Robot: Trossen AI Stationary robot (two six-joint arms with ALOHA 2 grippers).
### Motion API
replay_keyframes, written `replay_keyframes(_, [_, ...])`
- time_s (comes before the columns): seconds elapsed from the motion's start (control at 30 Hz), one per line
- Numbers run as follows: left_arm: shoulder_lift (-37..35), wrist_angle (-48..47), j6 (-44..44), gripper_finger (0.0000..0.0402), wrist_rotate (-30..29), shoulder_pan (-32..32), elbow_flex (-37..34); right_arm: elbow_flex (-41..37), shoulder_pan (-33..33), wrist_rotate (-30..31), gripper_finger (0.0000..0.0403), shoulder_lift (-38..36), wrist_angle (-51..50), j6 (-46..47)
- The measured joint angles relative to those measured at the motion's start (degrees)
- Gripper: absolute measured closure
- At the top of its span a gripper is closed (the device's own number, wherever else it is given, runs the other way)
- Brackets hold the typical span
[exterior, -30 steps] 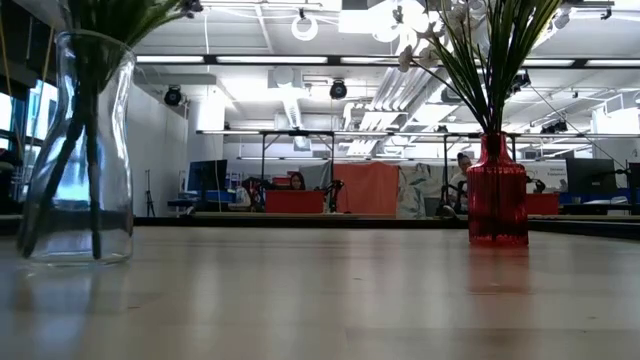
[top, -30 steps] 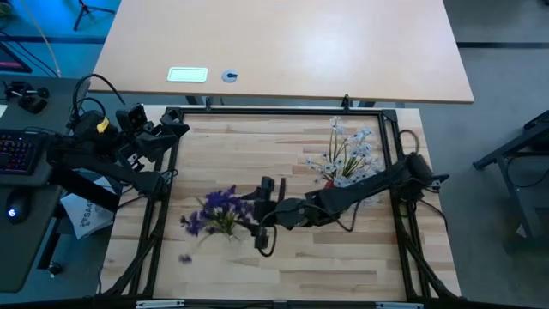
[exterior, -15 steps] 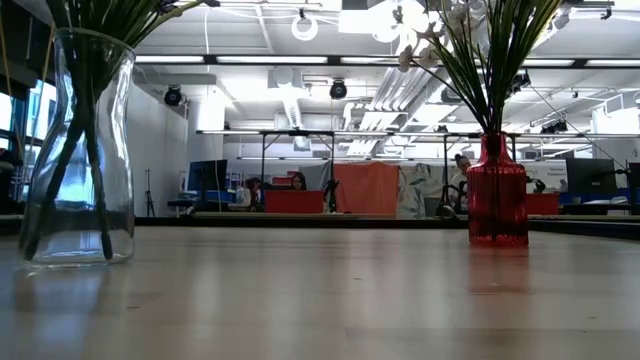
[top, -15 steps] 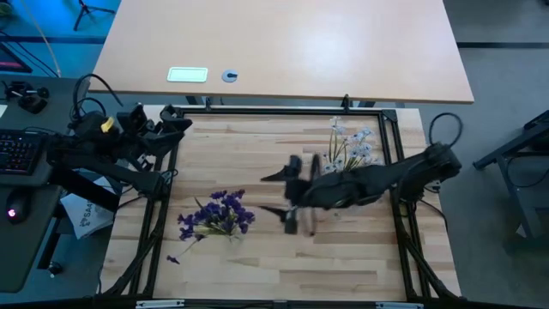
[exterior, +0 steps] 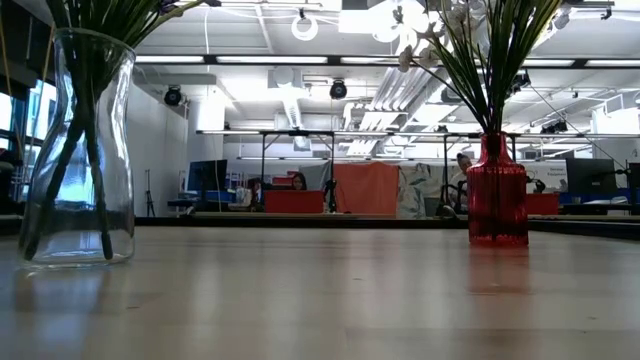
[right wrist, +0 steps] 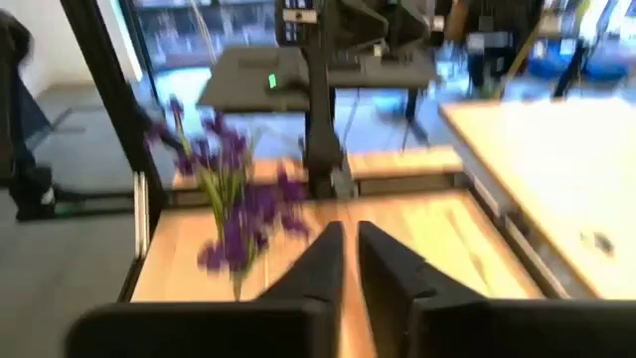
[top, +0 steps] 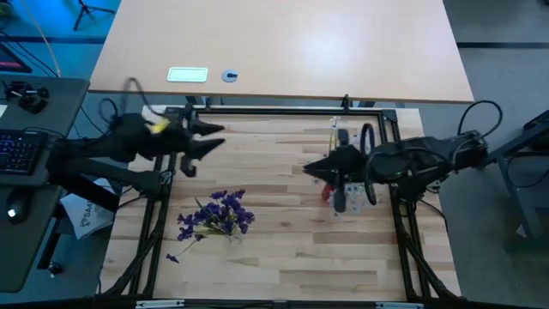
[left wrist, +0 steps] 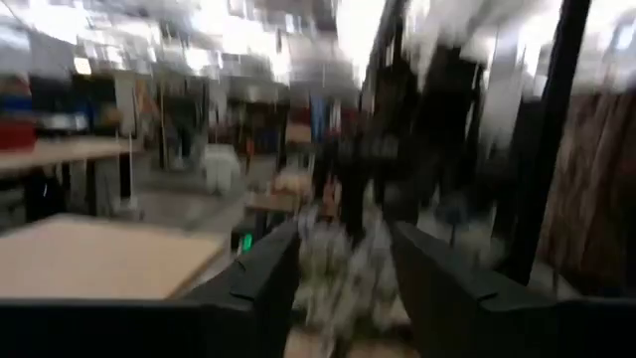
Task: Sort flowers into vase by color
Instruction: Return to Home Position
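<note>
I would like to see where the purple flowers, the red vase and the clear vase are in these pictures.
purple flowers [top: 216,215], high view, on the middle of the blossoms.
red vase [exterior: 497,210], low view, on its round body.
clear vase [exterior: 115,200], low view, on its glass wall.

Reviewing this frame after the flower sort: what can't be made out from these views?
- White flowers and red vase: high view, covered by the right arm.
- Purple flowers: low view shows only stems in the transparent vase; blossoms cut off by the top edge.
- Left wrist view: motion blur, nothing legible.
</note>
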Motion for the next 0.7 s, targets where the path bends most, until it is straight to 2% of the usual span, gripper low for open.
replay_keyframes(0.07, [1.4, -3.2, 0.6, 0.0281, 2.7, 2.4, -0.1, 0.0, 0.2, -0.2, 0.0389, -1.4, -5.5, 3.6])
replay_keyframes(0.17, [2.3, -7.7, 1.3, 0.0347, 7.3, 6.1, -0.1, 0.0, 2.0, 0.7, 0.0385, -2.9, -12.3, 9.2])
replay_keyframes(0.23, [1.8, -10.4, 1.7, 0.0386, 10.0, 8.7, -0.1, 0.0, 4.0, 2.0, 0.0396, -3.6, -15.6, 12.3])
replay_keyframes(0.37, [-2.3, -10.1, 1.0, 0.0391, 12.1, 12.5, -3.5, 0.0, 8.8, 7.6, 0.0399, -4.9, -17.7, 17.9])
replay_keyframes(0.47, [-7.6, -3.2, -2.3, 0.04, 12.3, 13.4, -11.0, 0.0, 12.4, 13.8, 0.0402, -5.5, -17.7, 20.0])
replay_keyframes(0.57, [-13.2, 5.2, -7.9, 0.04, 11.6, 13.3, -21.6, 0.0, 15.0, 18.4, 0.0402, -5.6, -17.7, 21.9])
replay_keyframes(0.7, [-20.0, 15.3, -16.6, 0.0401, 8.5, 12.3, -36.1, 0.0, 16.5, 19.4, 0.0402, -5.7, -17.6, 24.5])
